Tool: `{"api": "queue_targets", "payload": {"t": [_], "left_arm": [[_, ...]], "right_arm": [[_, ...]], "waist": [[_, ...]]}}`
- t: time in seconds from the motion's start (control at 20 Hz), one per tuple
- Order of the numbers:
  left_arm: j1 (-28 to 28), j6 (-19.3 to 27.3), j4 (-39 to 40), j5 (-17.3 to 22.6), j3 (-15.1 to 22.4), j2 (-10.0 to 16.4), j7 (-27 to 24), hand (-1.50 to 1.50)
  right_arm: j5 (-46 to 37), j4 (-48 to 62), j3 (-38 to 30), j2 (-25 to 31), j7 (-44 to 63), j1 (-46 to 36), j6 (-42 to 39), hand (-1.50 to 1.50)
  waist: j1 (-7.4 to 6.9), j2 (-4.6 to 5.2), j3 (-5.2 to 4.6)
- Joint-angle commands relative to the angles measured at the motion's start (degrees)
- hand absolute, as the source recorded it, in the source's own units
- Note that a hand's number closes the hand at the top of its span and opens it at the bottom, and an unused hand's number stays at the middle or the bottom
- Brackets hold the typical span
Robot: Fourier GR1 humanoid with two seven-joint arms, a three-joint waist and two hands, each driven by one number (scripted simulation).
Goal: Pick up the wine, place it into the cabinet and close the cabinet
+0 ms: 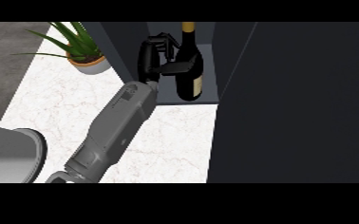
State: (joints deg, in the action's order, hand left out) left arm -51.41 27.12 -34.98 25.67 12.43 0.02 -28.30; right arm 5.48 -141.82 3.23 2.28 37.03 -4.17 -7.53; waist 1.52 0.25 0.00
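Dark wine (190,78) is inside the open cabinet (126,52), your left hand (148,59) right against it with fingers and thumb curled, though whether it grips the bottle cannot be told; settle it upright, then uncurl fully before you draw back.

Dark wine bottle (189,78); veined white counter (63,99)

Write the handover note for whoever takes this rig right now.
Hands: the left robot hand is inside the cabinet, right against the wine bottle; whether it grips the bottle cannot be told. The right robot hand is not in view.
Things: the wine bottle stands in the cabinet; the cabinet door is open, at the view's right.
Done: wine is in the cabinet.
Left: free the hand from the bottle, draw the arm out, close the door.
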Motion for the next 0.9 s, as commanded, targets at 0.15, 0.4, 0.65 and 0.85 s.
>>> {"api": "queue_targets", "payload": {"t": [0.15,0.4,0.65,0.85], "left_arm": [[-7.36,0.28,10.04,-1.94,-3.87,1.25,-6.51,1.5],[-9.53,2.25,15.68,-1.28,-7.02,0.0,-12.46,1.5],[-14.13,1.1,18.57,-0.58,-7.78,-0.01,-9.28,1.5],[-13.36,-1.55,22.04,2.11,-11.64,0.0,-10.88,1.5]], "right_arm": [[2.71,-4.59,0.75,-0.73,2.11,-0.53,0.93,-1.5],[3.54,-2.36,0.7,-1.13,-2.08,0.91,-0.91,-1.5],[1.93,-3.95,2.53,-1.4,0.06,1.92,0.16,-1.5],[1.72,-2.58,4.42,-1.84,-1.49,1.78,-0.2,-1.5]], "waist": [[0.45,0.25,-0.02],[0.84,0.45,0.0],[0.77,0.27,-0.01],[1.62,0.75,-0.02]]}}
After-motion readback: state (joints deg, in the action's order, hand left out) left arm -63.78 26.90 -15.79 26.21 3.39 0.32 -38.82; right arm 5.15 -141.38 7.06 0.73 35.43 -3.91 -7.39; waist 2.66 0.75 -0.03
